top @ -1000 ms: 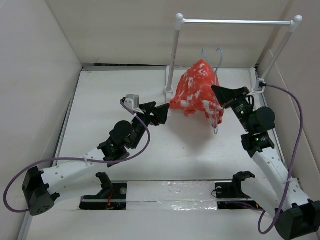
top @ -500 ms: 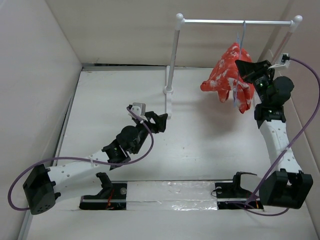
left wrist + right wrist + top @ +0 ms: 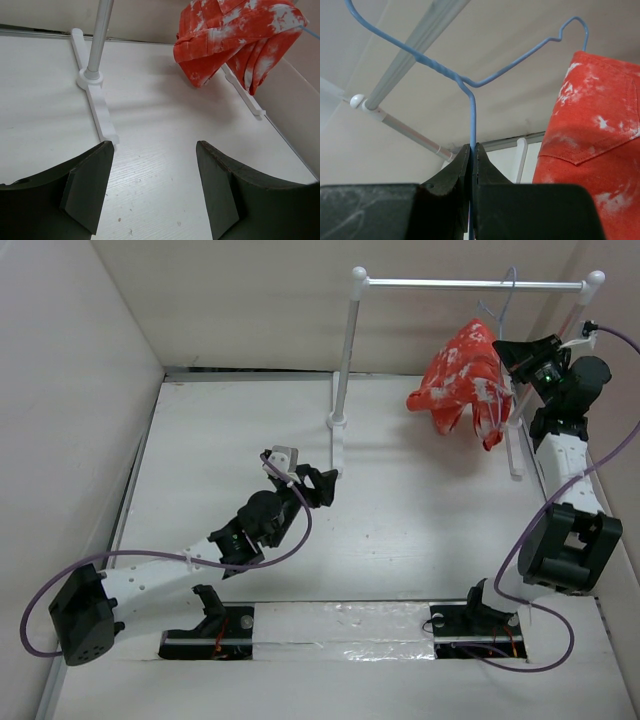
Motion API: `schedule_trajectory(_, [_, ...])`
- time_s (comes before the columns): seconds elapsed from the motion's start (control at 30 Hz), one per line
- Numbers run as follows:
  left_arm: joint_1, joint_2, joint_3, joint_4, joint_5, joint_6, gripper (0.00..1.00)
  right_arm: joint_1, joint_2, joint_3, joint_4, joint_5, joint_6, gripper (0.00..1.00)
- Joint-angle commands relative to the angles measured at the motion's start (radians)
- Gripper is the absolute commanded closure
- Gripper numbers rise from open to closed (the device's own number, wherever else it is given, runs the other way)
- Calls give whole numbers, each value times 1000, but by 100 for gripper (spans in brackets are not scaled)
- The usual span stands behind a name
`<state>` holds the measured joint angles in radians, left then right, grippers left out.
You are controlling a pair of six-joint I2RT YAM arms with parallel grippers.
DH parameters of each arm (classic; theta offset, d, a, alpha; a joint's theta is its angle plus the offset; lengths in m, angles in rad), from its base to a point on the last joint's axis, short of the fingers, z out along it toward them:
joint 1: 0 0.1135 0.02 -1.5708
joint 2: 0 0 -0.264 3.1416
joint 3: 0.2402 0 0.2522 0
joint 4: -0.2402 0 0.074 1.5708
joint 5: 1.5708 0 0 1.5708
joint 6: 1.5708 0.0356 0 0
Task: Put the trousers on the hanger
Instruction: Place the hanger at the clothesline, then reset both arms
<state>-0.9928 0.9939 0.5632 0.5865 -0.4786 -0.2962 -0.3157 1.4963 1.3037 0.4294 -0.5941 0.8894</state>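
Top external view: the trousers (image 3: 462,375) hang draped over the hanger (image 3: 503,302), lifted clear of the surface (image 3: 200,490) above its far right corner, just below the rack crossbar (image 3: 450,283). The right gripper (image 3: 515,352) holds them up from the right side. The left gripper (image 3: 322,486) sits near the middle of the surface, well apart from them. The draping itself looks done. What seems left is hooking onto the bar and letting go.

Left wrist view: the left gripper (image 3: 155,190) has its fingers spread wide with nothing between them. The trousers (image 3: 235,35) hang ahead near the rack post (image 3: 97,40).

Right wrist view: the right gripper (image 3: 471,150) is pinched tight on the hanger (image 3: 470,95) wire below its neck, with the trousers (image 3: 600,125) hanging beside it. Whether the hook sits over the crossbar (image 3: 415,55), I cannot tell.

No brand, label or writing is readable in any view.
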Motion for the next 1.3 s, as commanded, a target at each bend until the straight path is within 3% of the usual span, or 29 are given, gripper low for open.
schedule_trajectory(0.0, [0, 2, 12, 45, 9, 15, 36, -20, 2, 114, 247, -56, 34, 100])
schedule_trajectory(0.23, [0, 8, 18, 38, -5, 22, 36, -29, 79, 175, 217, -61, 13, 100])
schedule_trajectory(0.43, [0, 18, 20, 39, -14, 23, 36, -40, 96, 100, 232, -52, -12, 100])
schedule_trajectory(0.5, [0, 26, 23, 35, -12, 25, 36, -40, 110, 77, 253, -71, -20, 89])
schedule_trajectory(0.53, [0, 29, 27, 32, -15, 25, 36, -49, 113, 53, 264, -81, -11, 75])
schedule_trajectory(0.63, [0, 28, 27, 29, -20, 28, 36, -72, 99, 5, 310, -79, 3, 52])
schedule_trajectory(0.67, [0, 29, 27, 29, -20, 28, 36, -72, 91, -9, 310, -78, -4, 36])
schedule_trajectory(0.73, [0, 29, 27, 30, -25, 28, 35, -83, 59, -37, 289, -72, -24, 19])
schedule_trajectory(0.8, [0, 35, 29, 29, -23, 28, 35, -94, 29, -63, 252, -47, -55, 14])
schedule_trajectory(0.83, [0, 37, 32, 27, -23, 28, 35, -94, -10, -96, 250, -38, -69, 0])
schedule_trajectory(0.97, [0, 46, 40, 16, -29, 26, 35, -94, -103, -148, 201, -29, -128, 0])
schedule_trajectory(1.13, [0, 64, 52, 9, -35, 20, 34, -94, -296, -317, 322, -48, -101, 0])
schedule_trajectory(1.27, [0, 91, 69, -14, -45, 5, 34, -1, -473, -463, 384, -140, -130, 0])
